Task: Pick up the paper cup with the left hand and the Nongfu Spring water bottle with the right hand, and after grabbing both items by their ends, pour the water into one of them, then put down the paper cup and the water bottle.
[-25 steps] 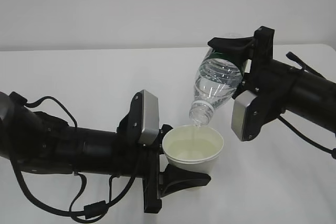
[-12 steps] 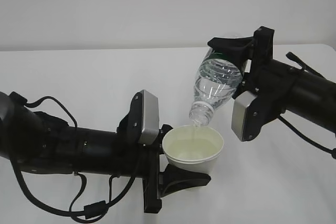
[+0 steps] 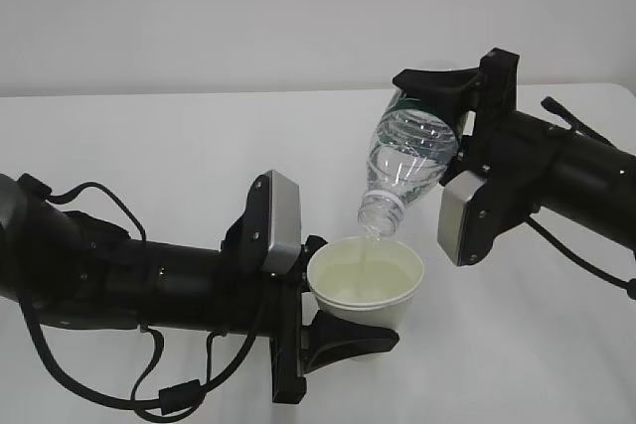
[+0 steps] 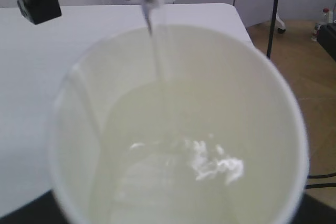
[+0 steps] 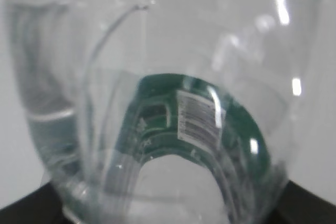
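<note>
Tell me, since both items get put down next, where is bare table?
Bare white table lies behind the left arm, and right of the paper cup below the right arm. Crowded where the bottle pours.

One paper cup [image 3: 366, 280] – one water bottle [image 3: 407, 161] – two grippers

Even diffuse light, soft shadows; both wrist views blurred close-up; glare streaks on bottle [image 5: 157, 103].

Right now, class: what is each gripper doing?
Left gripper: closed on the paper cup.
Right gripper: closed on the Nongfu Spring water bottle, tipped over the cup.
</note>
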You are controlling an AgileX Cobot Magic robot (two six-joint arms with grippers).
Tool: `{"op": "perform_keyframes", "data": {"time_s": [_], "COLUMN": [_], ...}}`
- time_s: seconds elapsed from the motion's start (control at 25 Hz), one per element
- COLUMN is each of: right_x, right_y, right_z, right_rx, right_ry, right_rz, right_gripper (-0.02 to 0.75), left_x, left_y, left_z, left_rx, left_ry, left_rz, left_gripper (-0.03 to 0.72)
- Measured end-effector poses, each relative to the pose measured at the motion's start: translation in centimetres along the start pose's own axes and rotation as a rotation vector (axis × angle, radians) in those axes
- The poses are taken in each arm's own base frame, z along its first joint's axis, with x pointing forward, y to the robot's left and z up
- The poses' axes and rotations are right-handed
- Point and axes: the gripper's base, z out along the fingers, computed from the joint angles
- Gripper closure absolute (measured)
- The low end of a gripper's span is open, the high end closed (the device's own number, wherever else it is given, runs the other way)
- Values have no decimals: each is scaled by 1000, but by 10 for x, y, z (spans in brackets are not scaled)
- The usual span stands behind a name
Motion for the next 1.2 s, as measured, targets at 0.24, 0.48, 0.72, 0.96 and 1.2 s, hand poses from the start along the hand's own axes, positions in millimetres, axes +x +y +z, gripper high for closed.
{"op": "perform_keyframes", "data": {"time_s": [0.24,0.48,0.72,0.96,1.2], "right_x": [1,1,1,1,1], "right_y": [-1,-1,-1,-1,-1], "right_z": [1,1,1,1,1], "right_rx": [3,3,3,3,3], "right_ry": [1,1,1,1,1], "right_rz": [-2,-2,-2,-2,-2], "right_gripper": [292,292,292,292,292], "left_x": [0,0,0,0,-1], "left_y": [0,0,0,0,0], "left_z": [0,0,0,0,0], "left_rx": [0,0,0,1,2], "left_ry": [0,0,0,-4,-6], "left_rz": [0,0,0,0,0], "left_gripper": [279,279,279,279,279]}}
